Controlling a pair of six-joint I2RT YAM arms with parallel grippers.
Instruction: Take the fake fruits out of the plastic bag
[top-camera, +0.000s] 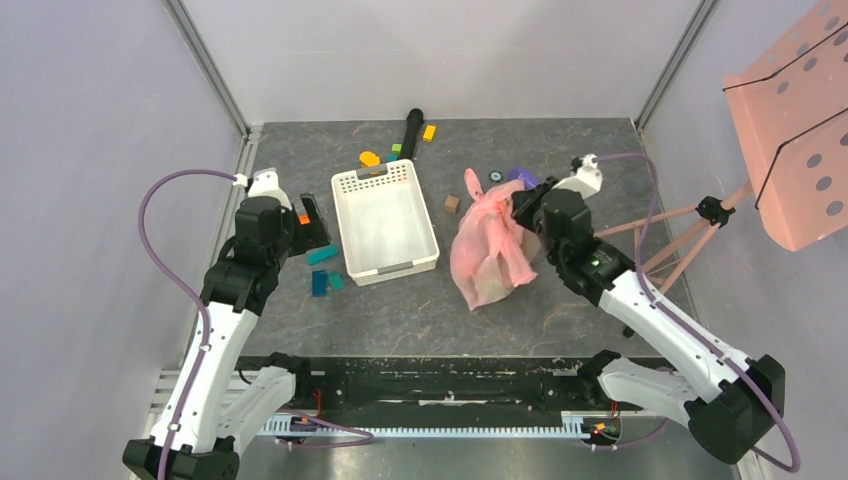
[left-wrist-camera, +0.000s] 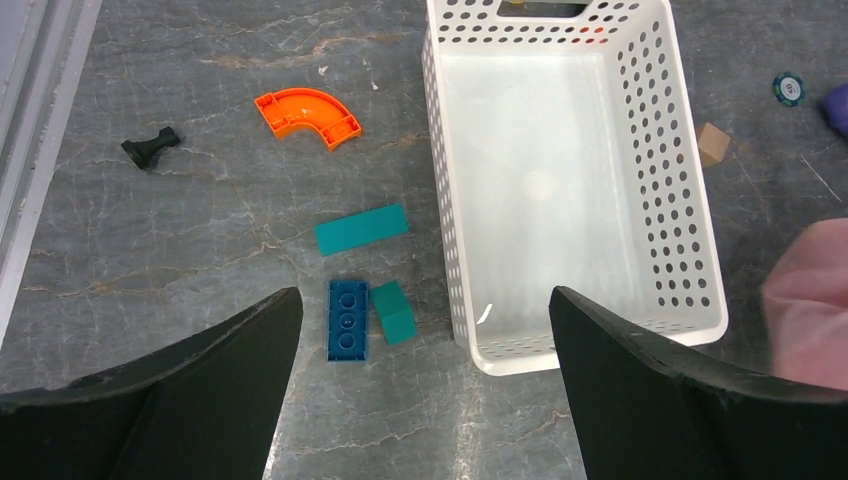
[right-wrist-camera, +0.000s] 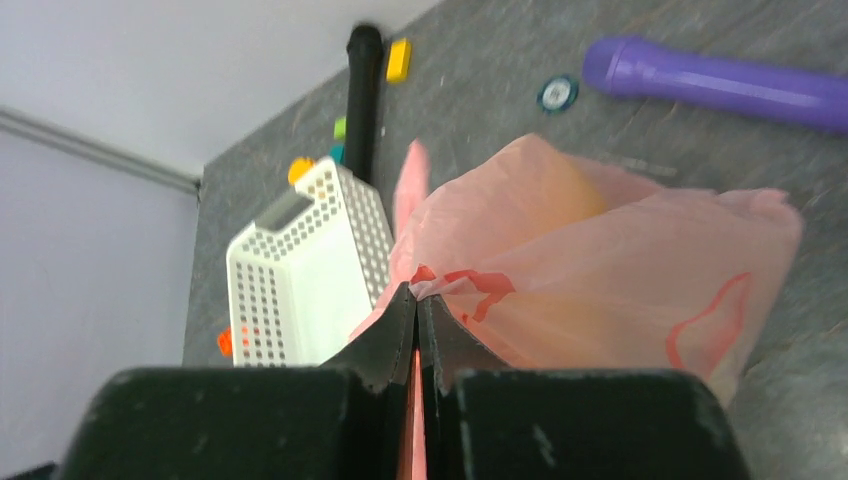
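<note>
The pink plastic bag (top-camera: 488, 248) lies crumpled on the dark table, right of the white basket (top-camera: 372, 178). My right gripper (top-camera: 520, 208) is at the bag's upper right side. In the right wrist view the right gripper (right-wrist-camera: 417, 292) is shut on a fold of the plastic bag (right-wrist-camera: 600, 270). A yellow-orange shape (right-wrist-camera: 565, 195) shows dimly through the film; the fake fruits are otherwise hidden inside. My left gripper (left-wrist-camera: 425, 310) hangs open over the table, left of the basket (left-wrist-camera: 440, 200), with nothing between its fingers (left-wrist-camera: 200, 380). The bag's edge (left-wrist-camera: 815, 300) shows at the far right.
A blue brick (left-wrist-camera: 347, 318), teal blocks (left-wrist-camera: 361, 229), an orange curved piece (left-wrist-camera: 308, 113) and a small black part (left-wrist-camera: 150, 148) lie left of the basket. Behind the bag are a purple cylinder (right-wrist-camera: 720, 85), a chip (right-wrist-camera: 556, 93), a black cylinder (top-camera: 411, 130) and a brown cube (top-camera: 452, 204).
</note>
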